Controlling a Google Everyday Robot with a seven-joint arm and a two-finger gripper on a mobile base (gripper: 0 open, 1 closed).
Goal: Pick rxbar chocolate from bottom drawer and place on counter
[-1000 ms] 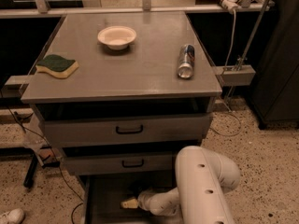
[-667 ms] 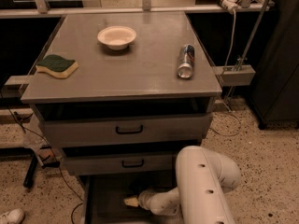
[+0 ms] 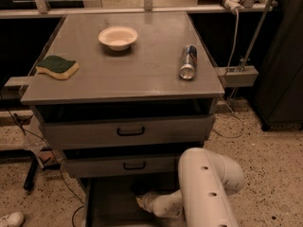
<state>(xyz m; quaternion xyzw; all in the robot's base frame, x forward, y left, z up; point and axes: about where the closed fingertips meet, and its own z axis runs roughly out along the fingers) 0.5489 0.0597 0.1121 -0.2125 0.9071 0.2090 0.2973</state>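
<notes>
The white arm's gripper (image 3: 141,201) sits low in the wide grey metal bottom drawer (image 3: 108,206), with the black-wrapped rxbar chocolate (image 3: 140,188) seemingly a dark patch just behind its tip, toward the cabinet; whether it grips anything, I cannot tell.

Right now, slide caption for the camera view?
Gripper sits inside open grey metal bottom drawer; yellow-green sponge, white bowl, silver-blue can rest on flat grey counter.
</notes>
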